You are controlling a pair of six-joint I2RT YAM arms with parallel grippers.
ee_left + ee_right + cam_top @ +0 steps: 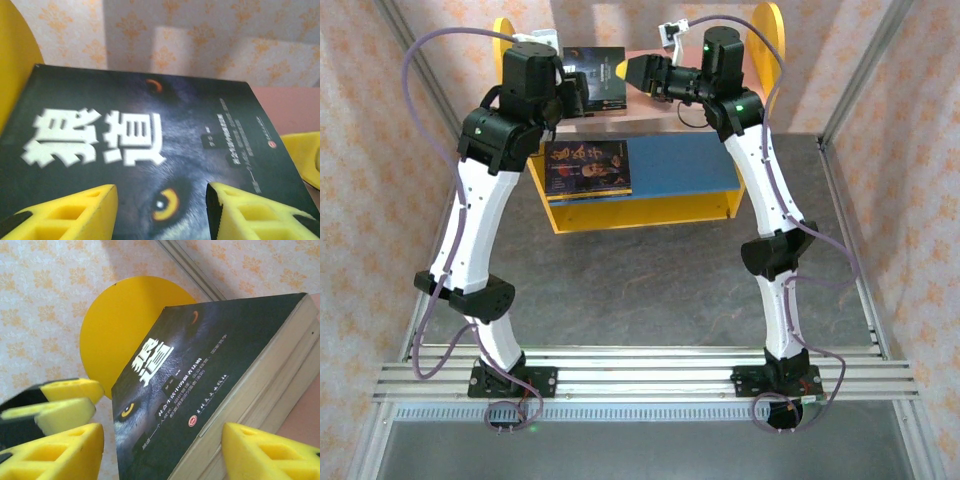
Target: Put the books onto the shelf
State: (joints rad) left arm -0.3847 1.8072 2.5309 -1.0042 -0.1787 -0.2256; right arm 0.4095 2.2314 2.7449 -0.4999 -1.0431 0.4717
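One shelf (pixel 650 213). One book (pixel 588 168) on its blue board (pixel 685 165), a stack (pixel 596 78) of at least two on the pink board (pixel 655 112). Two arms (pixel 485 215), each with one tool: left tool (pixel 162 200), right tool (pixel 160 436).

right part of blue lower board (pixel 685 165) free, portrait book (pixel 588 168) flat on its left end, pink upper board (pixel 655 112) crowded by wolf-cover book stack (pixel 598 80), left arm (pixel 525 95) and right arm (pixel 720 75), yellow side panels (pixel 769 30) walling both ends, tabletop (pixel 650 290) in front open

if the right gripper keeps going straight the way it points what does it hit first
Probably the dark wolf-cover book, its corner straight ahead between the open jaws of the right gripper; how near is unclear.
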